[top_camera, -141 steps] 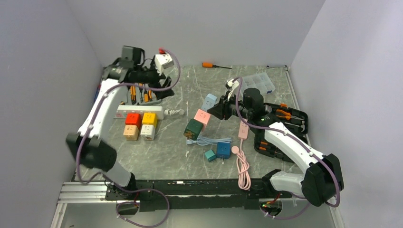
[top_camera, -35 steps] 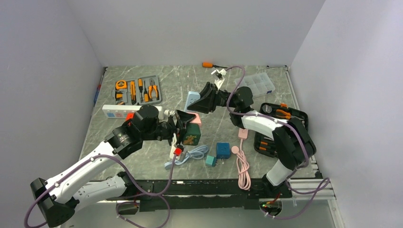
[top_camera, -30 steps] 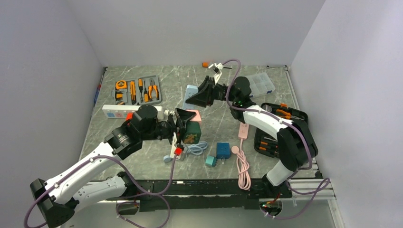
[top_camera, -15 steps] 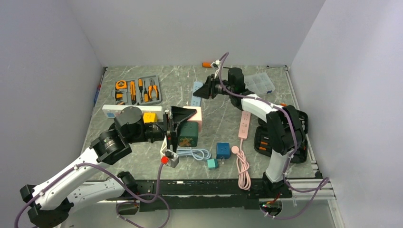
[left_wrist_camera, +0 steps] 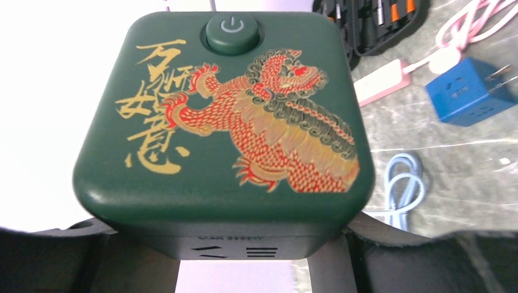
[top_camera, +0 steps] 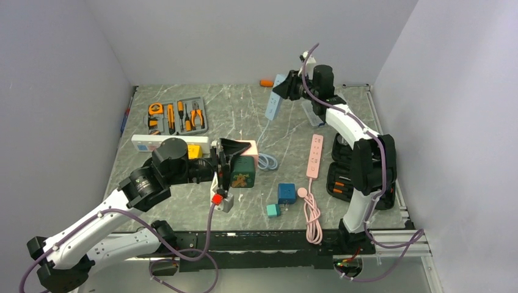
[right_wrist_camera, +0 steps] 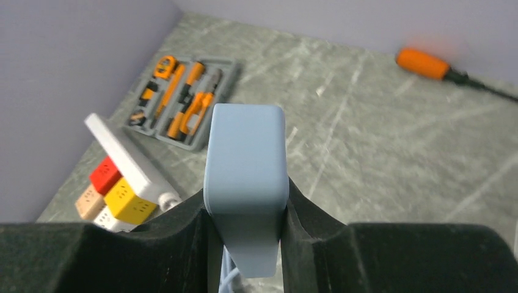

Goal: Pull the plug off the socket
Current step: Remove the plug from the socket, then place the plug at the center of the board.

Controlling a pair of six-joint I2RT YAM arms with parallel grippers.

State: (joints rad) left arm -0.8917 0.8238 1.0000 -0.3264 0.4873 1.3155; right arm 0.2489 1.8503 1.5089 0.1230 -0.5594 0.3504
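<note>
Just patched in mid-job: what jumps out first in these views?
The dark green socket cube with a red-and-gold lion print fills the left wrist view, clamped in the left gripper near the middle. At the far edge, the right gripper holds a pale blue power strip in the air, its cable hanging to a coil on the table.

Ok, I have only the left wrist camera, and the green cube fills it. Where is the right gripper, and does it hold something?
Observer: The right gripper is raised near the far end of the table, shut on a light blue power strip.
Operator: Where does the cable of that strip go?
Observer: The cable hangs down from the strip to a coil on the table beside the green cube; where its plug sits I cannot tell.
</note>
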